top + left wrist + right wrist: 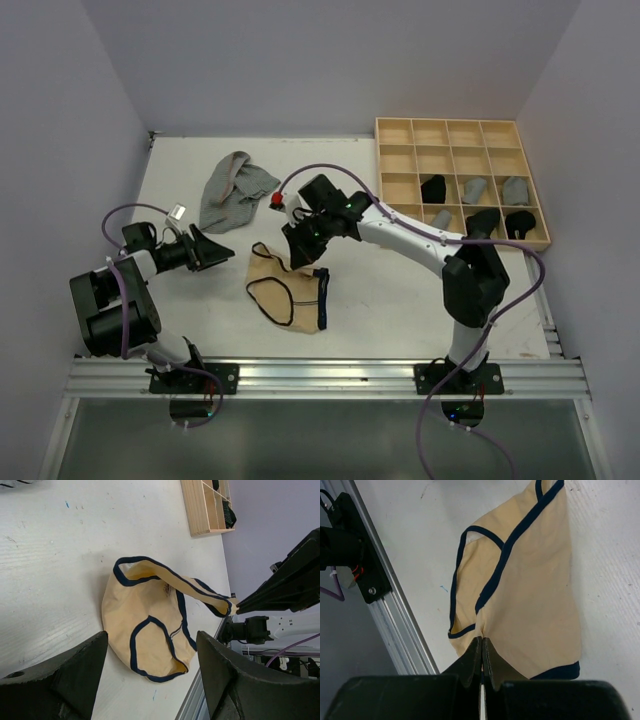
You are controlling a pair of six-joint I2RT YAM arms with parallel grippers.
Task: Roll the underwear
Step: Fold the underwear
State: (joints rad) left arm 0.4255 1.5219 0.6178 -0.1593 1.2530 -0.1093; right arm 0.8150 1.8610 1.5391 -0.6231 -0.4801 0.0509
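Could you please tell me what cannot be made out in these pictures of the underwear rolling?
1. Top view: the right claw covers the edge of the tan underwear it grips.
2. Top view: the dark and grey pieces in the wooden tray are too small to identify.
3. Left wrist view: the top edge cuts off most of the wooden tray.
4. Right wrist view: the grey garment is out of frame.

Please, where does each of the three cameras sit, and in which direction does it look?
Top external: above and behind the bases, looking down on the table, the left arm, the right arm, the tan underwear, a grey garment and the wooden tray.
Left wrist: on the left arm, looking across the table between its open jaws at the tan underwear.
Right wrist: on the right arm, looking down past its jaws, shut on that underwear, toward the near rail.
All three share the tan underwear.
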